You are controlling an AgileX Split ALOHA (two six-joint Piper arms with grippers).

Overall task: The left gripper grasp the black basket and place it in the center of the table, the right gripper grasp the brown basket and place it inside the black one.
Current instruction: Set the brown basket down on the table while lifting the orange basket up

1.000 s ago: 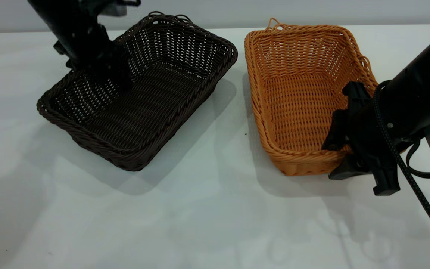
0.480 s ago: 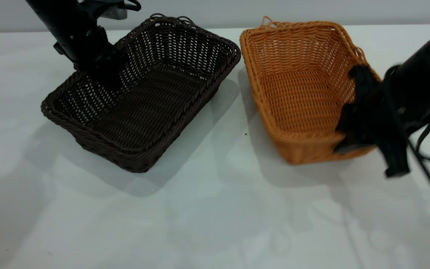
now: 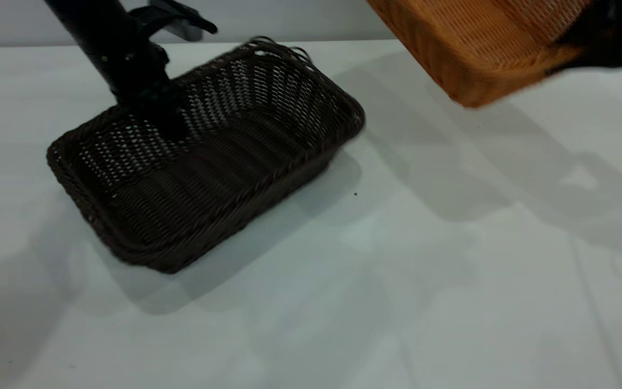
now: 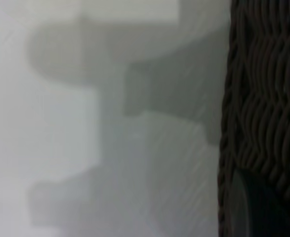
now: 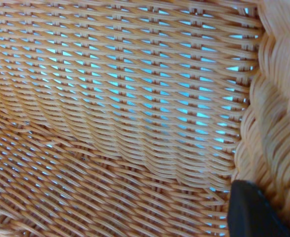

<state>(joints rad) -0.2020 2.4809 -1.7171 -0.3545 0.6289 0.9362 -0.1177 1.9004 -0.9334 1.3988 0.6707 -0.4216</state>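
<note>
Baskets are both on the move now. My left gripper is clamped on the far long wall of the black basket, one finger inside and one outside. In the left wrist view I see the dark weave right up close and a bit of one finger pressed on it. A second ago this basket sat flat and more to the left. Now it has turned and slid a little toward the middle of the table. It is not lifted; it slides flat along the table.

My right gripper is mostly out of the picture at the top right. It is clamped on the rim of the brown basket. The right wrist view shows the orange weave filling everything, with a dark fingertip at the rim. A second ago this basket stood on the table beside the black one. Now it is high in the air, tilted, with only its shadow left on the table.

So the brown basket is ready early. I think the black one is not yet in the center, so I should slide it there first. Then I can bring the brown one over and lower it inside. It hangs crooked, so it could catch on the black rim.
</note>
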